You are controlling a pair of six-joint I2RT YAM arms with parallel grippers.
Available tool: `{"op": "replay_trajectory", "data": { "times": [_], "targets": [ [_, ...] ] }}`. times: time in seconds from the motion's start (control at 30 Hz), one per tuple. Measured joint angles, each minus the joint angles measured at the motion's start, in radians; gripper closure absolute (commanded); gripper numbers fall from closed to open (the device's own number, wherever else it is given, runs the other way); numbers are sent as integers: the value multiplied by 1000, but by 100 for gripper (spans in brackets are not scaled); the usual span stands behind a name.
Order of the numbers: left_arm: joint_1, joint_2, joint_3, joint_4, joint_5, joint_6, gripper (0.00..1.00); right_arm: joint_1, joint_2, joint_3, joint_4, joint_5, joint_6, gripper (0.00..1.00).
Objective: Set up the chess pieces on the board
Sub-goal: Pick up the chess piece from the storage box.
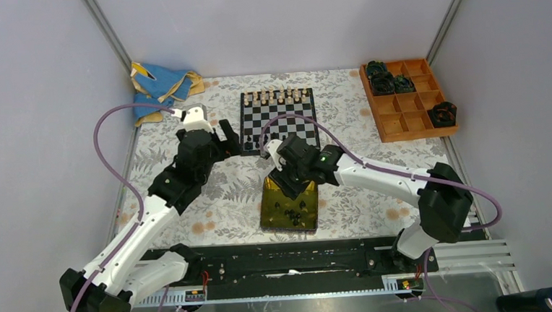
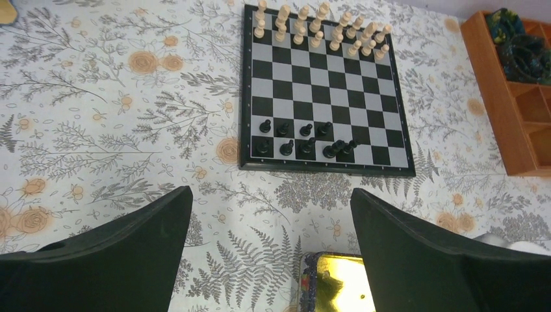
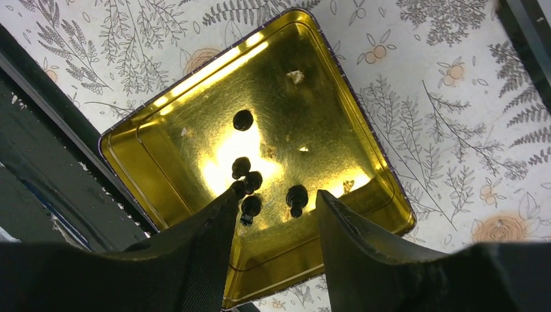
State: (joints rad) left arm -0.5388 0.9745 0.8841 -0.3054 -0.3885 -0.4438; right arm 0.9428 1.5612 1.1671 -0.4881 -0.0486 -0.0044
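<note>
The flowery counter [image 1: 211, 203] carries the board [image 2: 328, 97] at the back and a yellow tin [image 3: 312, 117] nearer the arms. The left gripper [image 2: 271, 195] hangs wide open and empty, just left of the board. The right gripper [image 3: 278, 195] is open over the tin, holding nothing. Some black chess pieces [image 2: 286, 148] stand on the board's near rows. More black pieces [image 3: 243, 119] lie in the tin.

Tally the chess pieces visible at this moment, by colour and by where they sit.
Cream pieces on the board: 16
Black pieces on the board: 9
Black pieces in the yellow tin: 6
Total: 31 visible; more may be hidden in the tin.
</note>
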Motion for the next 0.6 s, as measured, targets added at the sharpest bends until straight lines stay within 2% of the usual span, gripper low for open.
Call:
{"op": "replay_trajectory", "data": {
  "times": [0.6],
  "targets": [
    [0, -39, 0, -1, -64, -16, 1, 18, 147, -5, 77, -70, -26, 45]
  ]
}}
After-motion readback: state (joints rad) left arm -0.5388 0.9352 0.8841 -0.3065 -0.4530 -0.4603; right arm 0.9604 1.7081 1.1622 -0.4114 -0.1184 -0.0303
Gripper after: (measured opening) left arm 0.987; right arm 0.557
